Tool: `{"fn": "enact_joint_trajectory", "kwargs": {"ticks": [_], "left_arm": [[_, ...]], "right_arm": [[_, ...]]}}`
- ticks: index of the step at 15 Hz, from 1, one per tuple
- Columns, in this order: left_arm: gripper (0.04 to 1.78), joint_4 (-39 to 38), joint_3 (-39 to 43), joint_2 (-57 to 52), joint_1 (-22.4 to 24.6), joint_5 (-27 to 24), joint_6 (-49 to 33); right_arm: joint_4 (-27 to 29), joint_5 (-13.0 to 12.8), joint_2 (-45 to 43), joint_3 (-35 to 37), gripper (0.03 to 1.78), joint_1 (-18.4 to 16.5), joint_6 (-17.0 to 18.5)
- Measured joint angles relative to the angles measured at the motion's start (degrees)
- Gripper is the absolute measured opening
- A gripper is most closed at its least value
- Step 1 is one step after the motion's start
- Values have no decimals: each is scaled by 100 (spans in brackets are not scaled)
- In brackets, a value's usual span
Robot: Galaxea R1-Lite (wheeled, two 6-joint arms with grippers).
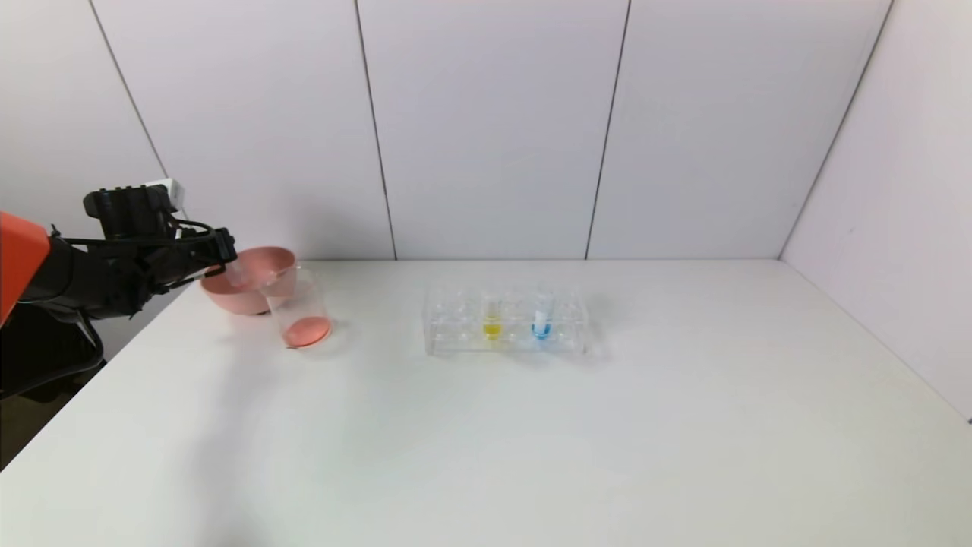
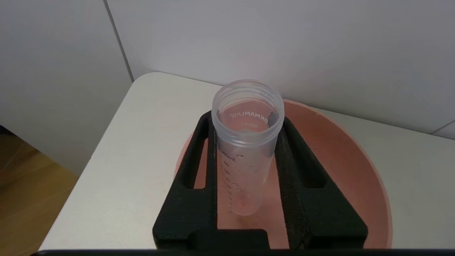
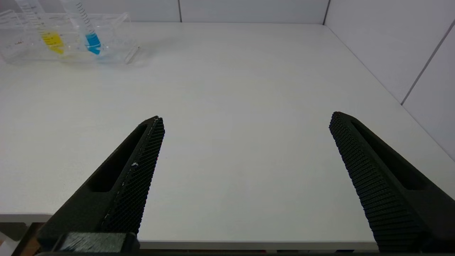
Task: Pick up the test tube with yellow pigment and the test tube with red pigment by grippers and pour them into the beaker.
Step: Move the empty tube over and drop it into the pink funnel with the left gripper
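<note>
My left gripper [image 1: 225,261] is shut on the test tube with red pigment [image 2: 245,149], which is clear and nearly empty, with only a faint red trace at its tip. It holds the tube [image 1: 236,274] over the pink bowl, just left of the beaker [image 1: 298,307]. The beaker holds red-orange liquid at its bottom. The test tube with yellow pigment [image 1: 492,316] stands in the clear rack [image 1: 456,334] and also shows in the right wrist view [image 3: 49,33]. My right gripper [image 3: 246,117] is open and empty over the table's near edge.
A pink bowl [image 1: 267,255] stands behind the beaker at the table's far left corner; in the left wrist view it [image 2: 337,153] lies under the gripper. A blue-liquid tube [image 1: 541,317] stands in the rack beside the yellow one. White walls close the back and right.
</note>
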Motion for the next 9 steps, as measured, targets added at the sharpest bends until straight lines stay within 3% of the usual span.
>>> {"fn": "enact_joint_trajectory", "kwargs": {"ticks": [2,6,9], "left_arm": [[70,0,-11,24,48,0,17],[134,-9,-28,35,68,-9,35],[167,-283,52,5,74,-6,41]], "right_arm": [[0,0,0,0,170,0,0],[0,0,0,0,170,0,0],[0,0,0,0,170,0,0]]}}
